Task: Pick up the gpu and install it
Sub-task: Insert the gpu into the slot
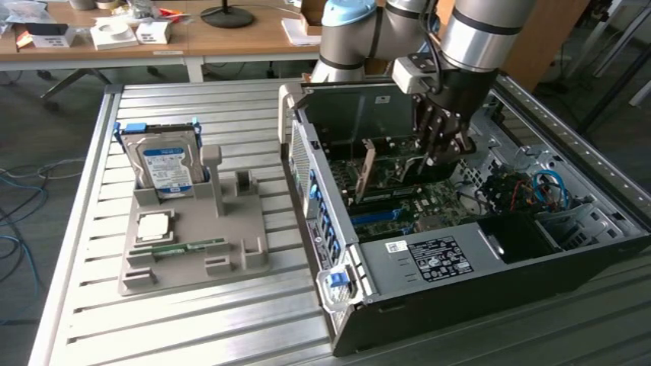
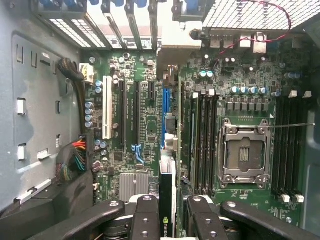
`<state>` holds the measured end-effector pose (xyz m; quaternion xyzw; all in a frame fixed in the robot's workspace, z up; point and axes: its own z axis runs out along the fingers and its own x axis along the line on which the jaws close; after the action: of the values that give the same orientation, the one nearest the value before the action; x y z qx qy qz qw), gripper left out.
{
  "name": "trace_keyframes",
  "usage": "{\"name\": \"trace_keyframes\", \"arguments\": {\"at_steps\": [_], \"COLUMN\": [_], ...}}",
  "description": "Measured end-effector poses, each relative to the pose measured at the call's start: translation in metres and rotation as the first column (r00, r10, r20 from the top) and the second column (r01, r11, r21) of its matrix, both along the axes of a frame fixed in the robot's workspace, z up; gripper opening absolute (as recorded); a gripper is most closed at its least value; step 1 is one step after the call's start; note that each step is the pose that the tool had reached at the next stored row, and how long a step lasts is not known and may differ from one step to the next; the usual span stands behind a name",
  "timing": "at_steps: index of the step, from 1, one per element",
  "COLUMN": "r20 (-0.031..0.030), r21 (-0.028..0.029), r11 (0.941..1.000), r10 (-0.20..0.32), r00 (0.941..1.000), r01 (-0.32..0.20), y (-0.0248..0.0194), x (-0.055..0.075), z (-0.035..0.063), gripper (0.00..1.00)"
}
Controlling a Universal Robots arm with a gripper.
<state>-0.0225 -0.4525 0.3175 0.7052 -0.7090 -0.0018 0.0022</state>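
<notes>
Ribbed aluminium tabletop carries the whole job. At the exterior view's left, a grey parts tray holds a blue-labelled hard drive standing upright toward the upper left of the frame. A processor chip and a green memory stick lie flat below it.

From centre to right, an open computer case lies on its side with its motherboard facing up. The arm reaches into it from the upper right of the frame. Its tool sits low inside the case, closed at a middling width on the gpu. The card stands on edge at the board; whether it hangs just above the board or touches it cannot be told. It stretches from the tool toward the exterior view's left, with its pale bracket nearest the case's rear wall.

The wrist view looks along the card. There the tool pinches the thin black gpu between its two fingers. The card's long axis runs in line with the expansion slots, over a blue slot, and the processor socket lies well off to one side. Judging by that alignment, the card has been picked up and brought to its slot, though it is not plainly seated.
</notes>
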Motion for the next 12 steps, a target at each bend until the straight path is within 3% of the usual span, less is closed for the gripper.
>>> {"name": "trace_keyframes", "arguments": {"at_steps": [12], "r20": [-0.0001], "r21": [0.0], "r11": [1.0], "r10": [0.0], "r00": [1.0], "r01": [0.0], "y": [-0.0003], "x": [-0.011], "z": [-0.0044], "gripper": [0.26]}}
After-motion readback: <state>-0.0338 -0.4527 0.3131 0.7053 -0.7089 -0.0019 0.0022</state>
